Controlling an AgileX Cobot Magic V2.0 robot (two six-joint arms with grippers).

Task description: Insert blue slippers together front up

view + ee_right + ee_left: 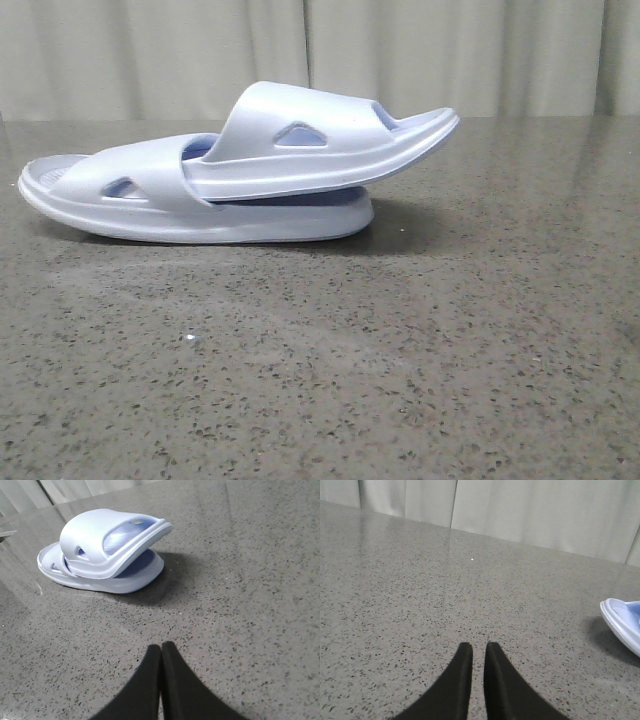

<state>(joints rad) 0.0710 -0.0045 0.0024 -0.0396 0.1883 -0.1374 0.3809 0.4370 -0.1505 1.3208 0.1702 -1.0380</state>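
Note:
The blue slippers lie nested on the table. The lower slipper (200, 215) rests flat on its sole. The upper slipper (300, 150) is pushed under the lower one's strap and tilts up to the right, sole down. The right wrist view shows the same pair, upper slipper (100, 540) over lower slipper (115, 580). My right gripper (161, 647) is shut and empty, well short of them. My left gripper (479, 647) is shut with a thin slit between its fingers, holding nothing. Only a slipper's edge (625, 622) shows beside it. Neither gripper appears in the front view.
The speckled grey stone table (420, 380) stretches bare in front of and to the right of the pair. A pale curtain (450, 50) hangs behind the table's far edge.

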